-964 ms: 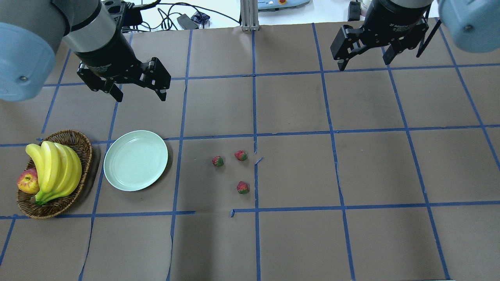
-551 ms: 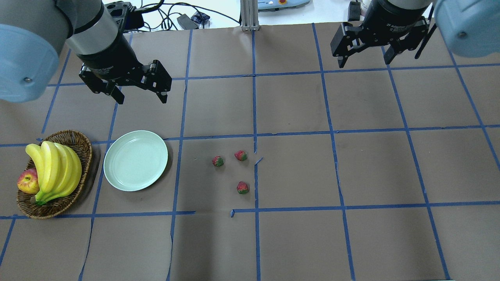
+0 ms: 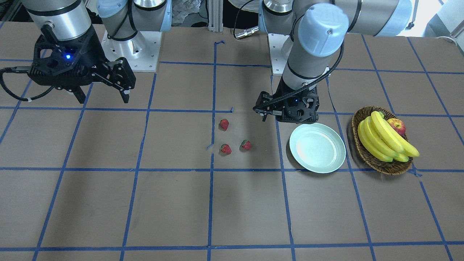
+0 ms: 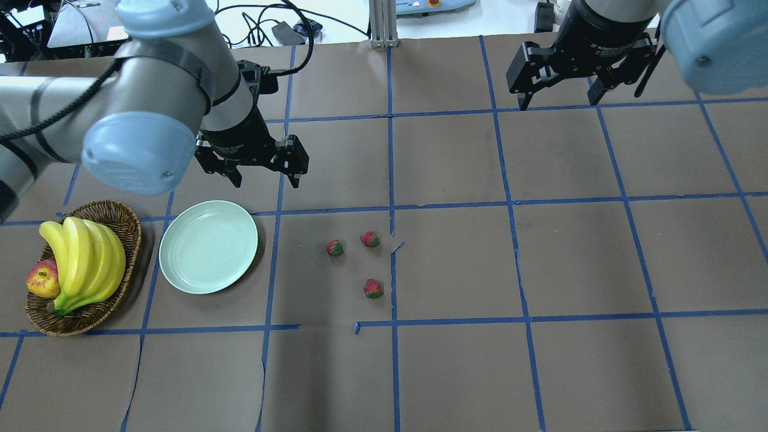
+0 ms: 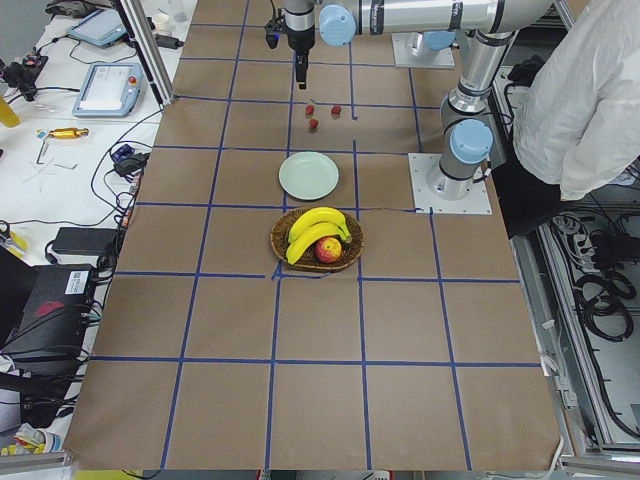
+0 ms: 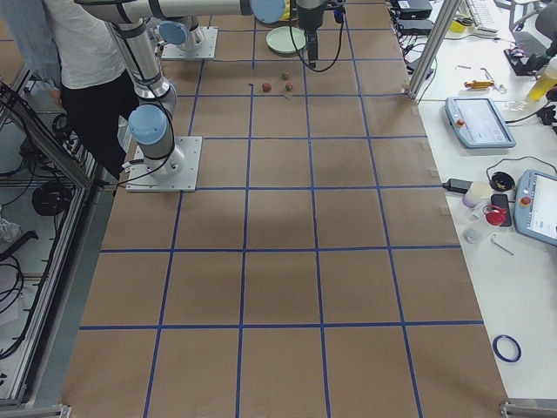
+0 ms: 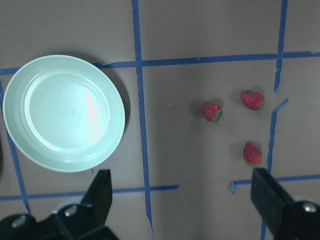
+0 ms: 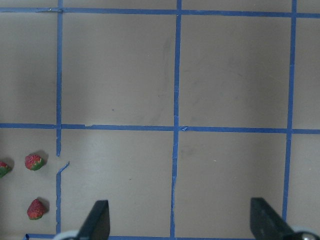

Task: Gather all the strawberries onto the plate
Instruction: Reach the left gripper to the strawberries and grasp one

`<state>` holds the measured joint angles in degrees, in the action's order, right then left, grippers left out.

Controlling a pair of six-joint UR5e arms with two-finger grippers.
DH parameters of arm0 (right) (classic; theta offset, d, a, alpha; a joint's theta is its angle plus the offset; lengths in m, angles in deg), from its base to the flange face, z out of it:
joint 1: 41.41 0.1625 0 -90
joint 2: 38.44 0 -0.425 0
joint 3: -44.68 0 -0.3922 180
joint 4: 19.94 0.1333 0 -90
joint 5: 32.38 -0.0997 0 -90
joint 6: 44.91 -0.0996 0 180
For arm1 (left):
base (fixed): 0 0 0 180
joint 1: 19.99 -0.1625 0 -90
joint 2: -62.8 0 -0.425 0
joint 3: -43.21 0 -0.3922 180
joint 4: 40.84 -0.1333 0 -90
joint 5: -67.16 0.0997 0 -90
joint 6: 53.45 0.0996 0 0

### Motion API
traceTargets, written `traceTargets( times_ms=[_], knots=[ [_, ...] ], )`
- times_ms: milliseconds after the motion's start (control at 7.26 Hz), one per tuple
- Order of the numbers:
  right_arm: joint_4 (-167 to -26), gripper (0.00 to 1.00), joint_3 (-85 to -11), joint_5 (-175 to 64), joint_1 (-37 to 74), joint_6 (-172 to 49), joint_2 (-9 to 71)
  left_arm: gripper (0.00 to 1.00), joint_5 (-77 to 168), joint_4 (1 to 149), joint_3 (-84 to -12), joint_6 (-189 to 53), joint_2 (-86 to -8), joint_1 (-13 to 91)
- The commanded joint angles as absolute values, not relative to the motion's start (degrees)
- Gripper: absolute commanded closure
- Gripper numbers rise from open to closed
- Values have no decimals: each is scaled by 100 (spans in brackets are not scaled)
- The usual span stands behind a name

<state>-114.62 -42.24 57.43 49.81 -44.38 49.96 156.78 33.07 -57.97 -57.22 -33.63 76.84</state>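
Note:
Three strawberries [image 4: 335,248] [image 4: 370,239] [image 4: 372,288] lie on the brown table near its middle, apart from each other. The pale green plate [image 4: 208,246] stands empty to their left. My left gripper [image 4: 266,179] is open and empty, hovering above the table behind the plate's right edge. Its wrist view shows the plate [image 7: 63,112] and the strawberries [image 7: 212,112] [image 7: 253,100] [image 7: 252,153] below it. My right gripper [image 4: 558,101] is open and empty, high at the far right. Its wrist view catches strawberries [image 8: 34,161] [image 8: 36,209] at the left edge.
A brown wicker basket [image 4: 129,223] with bananas [image 4: 84,258] and a red-yellow apple [image 4: 42,280] stands just left of the plate. Blue tape lines grid the table. Cables and boxes lie beyond the far edge.
My left arm has swung right and toward the plate, its gripper lower and closer to the strawberries, still open. The right gripper has hardly moved. The strawberries and plate have not moved.

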Motion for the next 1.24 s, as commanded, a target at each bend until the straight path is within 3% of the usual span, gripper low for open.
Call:
traceTargets(
  times_ms=[0, 138, 276, 827, 964, 1102],
  knots=[
    [-11442, 0, -4225, 5745, 4982, -4447, 4989, 0, 15088, 1882, -6487, -6168, -3860, 7791],
    [-11434, 0, -4233, 5745, 4982, -4439, 4989, 14, 15100, 1789, -6620, -6232, -4106, 7835],
    [-11433, 0, -4268, 5745, 4982, -4447, 4989, 20, 15170, 1500, -6752, -6363, -4335, 7922],
    [-11442, 0, -4374, 5745, 4982, -4447, 4981, 19, 15654, 733, -6928, -7102, -4952, 8442],
    [-11442, 0, -4374, 5745, 4982, -4447, 4981, 27, 15706, 698, -6955, -7085, -4979, 8442],
    [-11442, 0, -4374, 5745, 4982, -4447, 4981, 42, 15698, 698, -6956, -7085, -5023, 8442]
  ],
)
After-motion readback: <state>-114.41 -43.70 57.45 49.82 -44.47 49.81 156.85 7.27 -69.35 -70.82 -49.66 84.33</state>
